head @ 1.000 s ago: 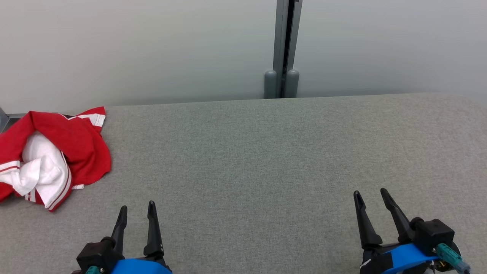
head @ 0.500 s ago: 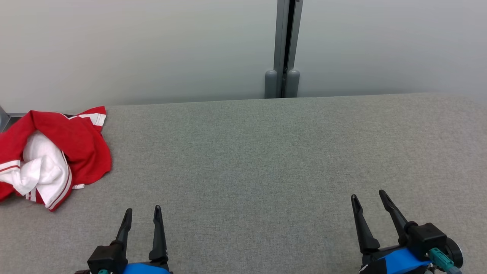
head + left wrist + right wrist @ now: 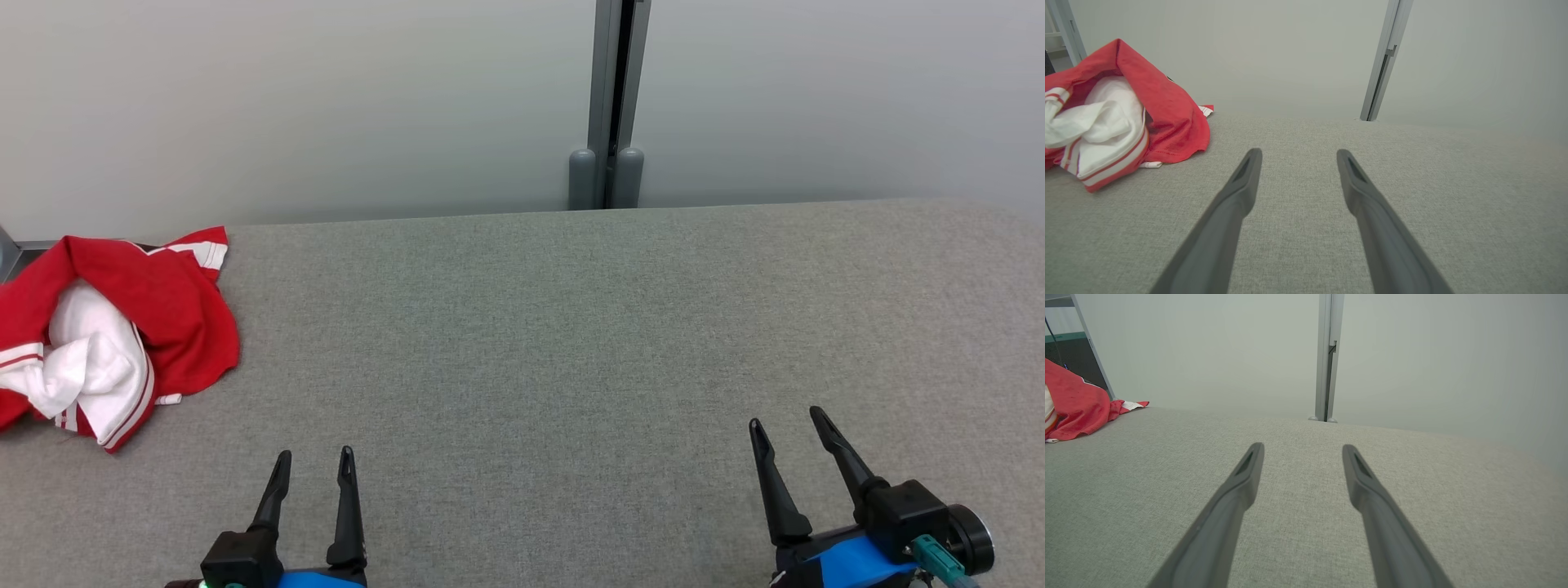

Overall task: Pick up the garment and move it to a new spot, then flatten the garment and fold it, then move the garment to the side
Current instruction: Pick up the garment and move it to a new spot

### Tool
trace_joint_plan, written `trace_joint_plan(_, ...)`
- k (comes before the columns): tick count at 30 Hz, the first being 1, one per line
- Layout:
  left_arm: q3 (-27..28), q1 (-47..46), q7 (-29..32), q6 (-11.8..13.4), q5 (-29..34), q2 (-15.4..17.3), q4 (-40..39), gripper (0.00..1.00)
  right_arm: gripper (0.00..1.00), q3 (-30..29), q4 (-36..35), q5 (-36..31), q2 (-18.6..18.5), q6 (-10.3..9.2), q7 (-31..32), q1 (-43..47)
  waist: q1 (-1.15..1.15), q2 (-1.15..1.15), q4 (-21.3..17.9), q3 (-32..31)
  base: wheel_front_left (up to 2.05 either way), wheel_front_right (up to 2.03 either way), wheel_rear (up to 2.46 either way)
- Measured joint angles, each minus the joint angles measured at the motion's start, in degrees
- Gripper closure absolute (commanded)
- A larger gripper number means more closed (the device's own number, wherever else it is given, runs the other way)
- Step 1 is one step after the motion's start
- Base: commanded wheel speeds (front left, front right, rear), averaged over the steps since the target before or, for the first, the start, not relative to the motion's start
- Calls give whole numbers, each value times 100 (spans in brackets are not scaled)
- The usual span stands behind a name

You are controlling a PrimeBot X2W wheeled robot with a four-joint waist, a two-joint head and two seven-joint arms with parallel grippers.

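Left gripper [image 3: 315,452] has drawn back from the crumpled red-and-white garment [image 3: 175,310].

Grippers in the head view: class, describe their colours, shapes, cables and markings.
The left gripper and right gripper each carry two long, dark, tapering fingers with a slot-like recess near the pointed tip. Both rise from black blocky mounts on bright blue wrist covers. A teal connector and a round black knob sit beside the right one.
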Motion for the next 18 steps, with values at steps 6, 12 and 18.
trace_joint_plan(6,-2,0,0,5,-12,0,30,0,0,-1,-12,12,-1,0,0,1,0,0,5,2,0,0,0)
trace_joint_plan(12,-1,0,0,7,-14,0,37,0,0,-2,-12,49,-1,0,0,1,0,0,7,1,0,0,0)
trace_joint_plan(18,1,0,0,7,-35,0,37,0,0,-22,-9,78,-1,0,0,0,0,0,10,0,0,0,0)
